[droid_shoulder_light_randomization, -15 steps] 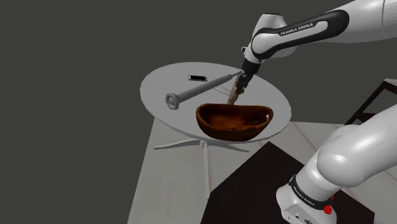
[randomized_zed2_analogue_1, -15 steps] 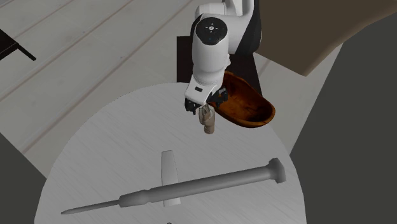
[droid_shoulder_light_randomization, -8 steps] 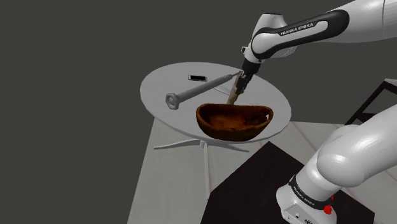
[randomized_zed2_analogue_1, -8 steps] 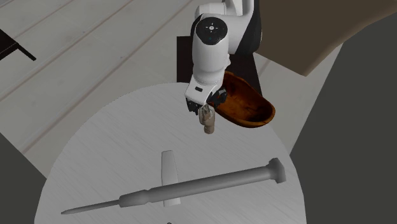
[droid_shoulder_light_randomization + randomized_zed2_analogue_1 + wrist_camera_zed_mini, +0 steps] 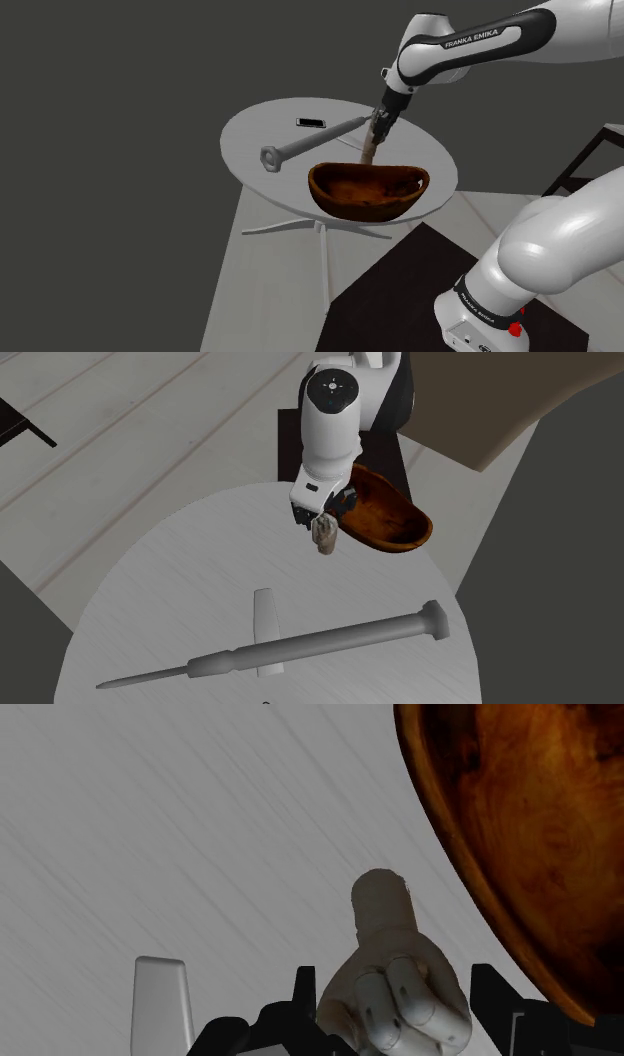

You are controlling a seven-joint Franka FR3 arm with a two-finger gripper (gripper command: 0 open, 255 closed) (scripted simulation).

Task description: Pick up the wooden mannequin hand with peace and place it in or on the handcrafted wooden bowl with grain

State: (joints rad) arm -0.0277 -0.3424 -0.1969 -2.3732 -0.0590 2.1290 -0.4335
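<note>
The pincer [image 5: 322, 523] is clamped on the mannequin hand [image 5: 323, 539], a black finger [image 5: 495, 994] on either side of its knuckles. The wrist stub points down at the tabletop [image 5: 170, 582] (whether the stub is clear of the surface I cannot tell). The hand hangs just beside the brown bowl [image 5: 388, 518], outside its rim on the side away from the stand, and the bowl sits near the tabletop's edge. The step in hand looks like the lift before the carry. To do it well, I would raise the hand straight up until the stub is plainly above the rim, and only then move sideways toward the bowl's middle. A sideways move made too low could knock the stub against the rim. That could twist the hand in the grip, which sits on rounded knuckles, or push the bowl toward the edge. Once over the hollow, lower it close to the bottom before letting go, so the hand does not bounce or roll out. The long grey tool [image 5: 300, 650] and the flat slab [image 5: 266, 644] lie well apart from this path.
</note>
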